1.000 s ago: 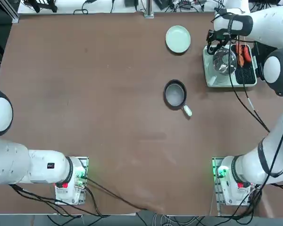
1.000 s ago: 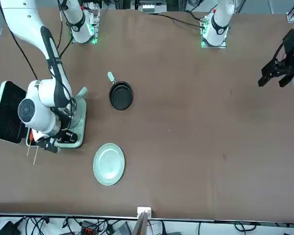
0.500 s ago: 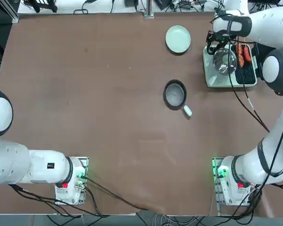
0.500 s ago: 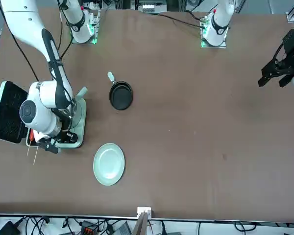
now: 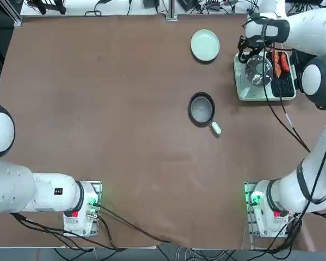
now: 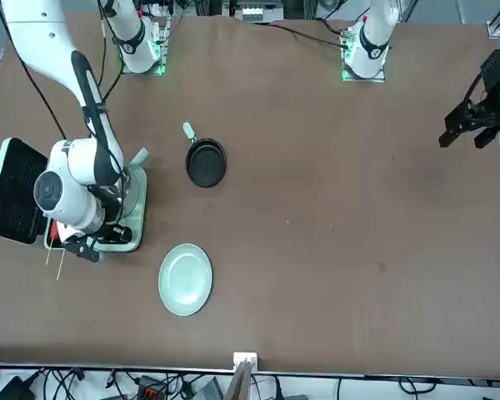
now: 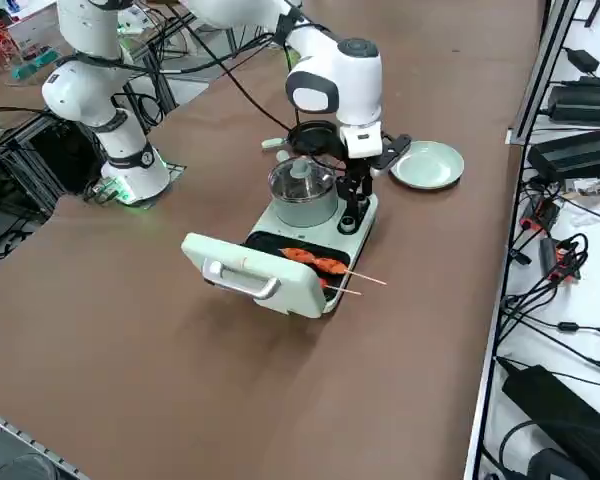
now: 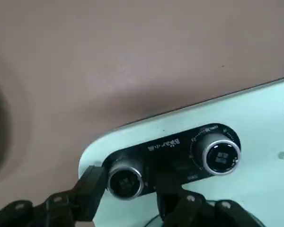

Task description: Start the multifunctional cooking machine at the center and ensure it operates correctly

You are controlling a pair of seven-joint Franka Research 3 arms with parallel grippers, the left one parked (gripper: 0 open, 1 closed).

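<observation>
The multifunctional cooking machine (image 5: 241, 88), a pale mint-green rectangular appliance, sits on the far right part of the brown tabletop (image 5: 136, 119), seen the robot's way, rather than at its middle. The white right arm (image 5: 304, 33) reaches over it, and its black pincer (image 8: 130, 175) is down at the machine's control panel (image 8: 180, 142), a glossy black strip with rounded ends. The pincer is spread, its two fingers on either side of the nearer knob (image 8: 125, 182), a round dial with a silver rim and dark face; a gap shows between the knob and one finger, while contact with the other is hard to tell. A second, matching knob (image 8: 221, 156) stands at the other end of the panel, outside the fingers. Beside the panel end, a round pot (image 7: 302, 205) with a glass cover rests on the machine. Next to the pot is a black grill plate (image 7: 270, 242) holding orange-red food on skewers (image 7: 330, 266), their thin sticks poking past the edge. The machine's hinged lid (image 7: 295, 290) is swung open, its pale handle (image 7: 240, 282) showing. To the machine's left lie a small black frying pan (image 5: 201, 109) with a white handle and, farther from the robot, a round pale green plate (image 5: 205, 45).
</observation>
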